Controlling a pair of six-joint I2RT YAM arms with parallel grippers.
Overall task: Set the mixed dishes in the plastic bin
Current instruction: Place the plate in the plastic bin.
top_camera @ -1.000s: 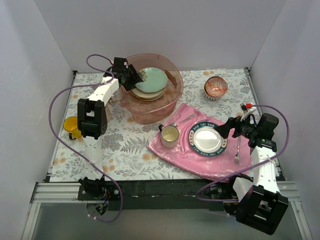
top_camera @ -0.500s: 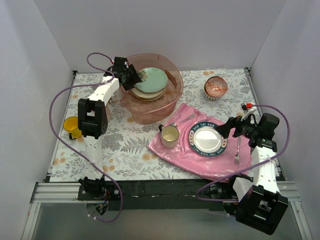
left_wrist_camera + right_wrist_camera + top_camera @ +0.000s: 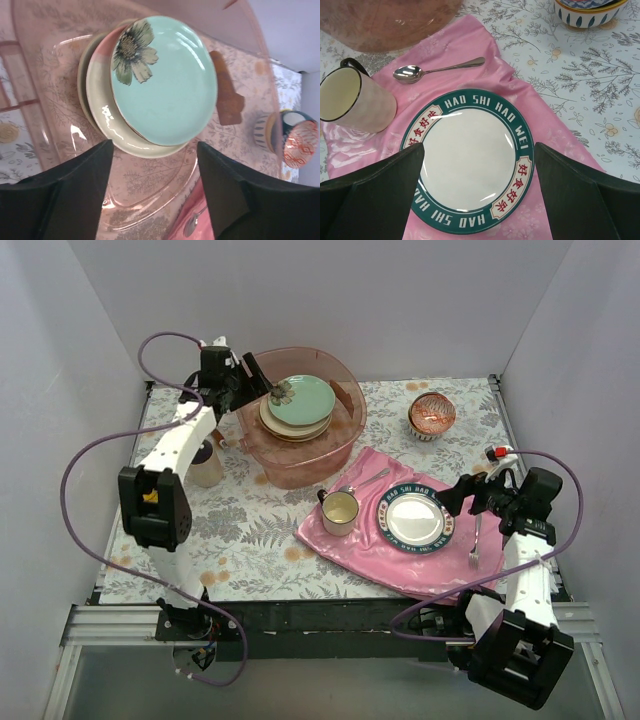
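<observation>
**A:** What is different now?

**B:** The left gripper (image 3: pixel 154 150) has drawn back from the green plate (image 3: pixel 170 85) toward the left rim of the bin (image 3: pixel 300 472). Its fingers stand apart and hold nothing. The plate lies flat on top of the stack inside the bin.

**A:** So this plate is finished?

**B:** I think yes. The arm's elbow has also moved aside, and a pale mug (image 3: pixel 206 464) now shows on the counter (image 3: pixel 250 530), left of the bin. The mug and the red bowl (image 3: pixel 432 414) at the far right are both outside the bin.

**A:** And the right gripper (image 3: pixel 479 146)?

**B:** Spread wide and empty, above the lettered plate (image 3: pixel 467 165) on the pink cloth (image 3: pixel 350 540).

**A:** The surroundings?

**B:** A floral counter, with plain white walls (image 3: pixel 400 300) on three sides.
</observation>
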